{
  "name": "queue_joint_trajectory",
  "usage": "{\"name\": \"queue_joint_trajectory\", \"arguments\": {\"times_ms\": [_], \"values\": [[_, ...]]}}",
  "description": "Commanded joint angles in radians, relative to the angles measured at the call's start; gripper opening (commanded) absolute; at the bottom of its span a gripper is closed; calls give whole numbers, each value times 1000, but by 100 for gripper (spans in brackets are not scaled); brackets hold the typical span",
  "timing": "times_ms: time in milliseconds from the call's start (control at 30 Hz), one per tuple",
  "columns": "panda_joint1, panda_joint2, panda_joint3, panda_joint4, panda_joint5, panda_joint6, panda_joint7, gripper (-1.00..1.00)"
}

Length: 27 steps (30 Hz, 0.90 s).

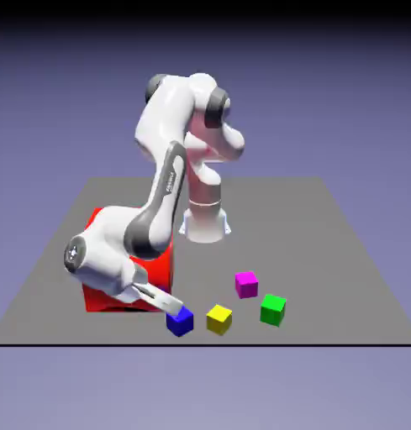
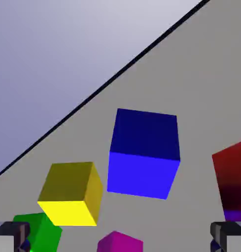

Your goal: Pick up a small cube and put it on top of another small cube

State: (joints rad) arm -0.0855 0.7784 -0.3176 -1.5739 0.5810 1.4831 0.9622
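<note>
Exterior view: a glossy blue cube (image 1: pixel 180 322) is seen near a matching yellow cube (image 1: pixel 219 320); a large red block (image 1: pixel 129 300) is partly hidden by the arm.

Hand view: the two-finger gripper (image 2: pixel 120 237) is spread open, nothing gripped; magenta (image 2: pixel 120 242) and green cubes (image 2: pixel 42 232) are cut off.

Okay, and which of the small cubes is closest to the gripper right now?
The blue cube, the small cube beside the big red block; the gripper overlaps only it.

Yellow cube (image 1: pixel 219 320) stands near blue cube (image 1: pixel 181 322), gap between
</note>
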Motion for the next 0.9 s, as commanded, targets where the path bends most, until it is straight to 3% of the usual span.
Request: {"name": "queue_joint_trajectory", "arguments": {"times_ms": [0,200,400,433,633,867], "values": [[-3,36,-9,33,16,-42,6,0],[-17,235,-55,215,101,-271,39,0],[47,216,-44,45,124,-135,-10,0],[47,216,-44,45,124,-135,-10,-100],[-13,228,-54,205,107,-264,42,-100],[84,60,-23,-49,255,-100,113,-100]]}}
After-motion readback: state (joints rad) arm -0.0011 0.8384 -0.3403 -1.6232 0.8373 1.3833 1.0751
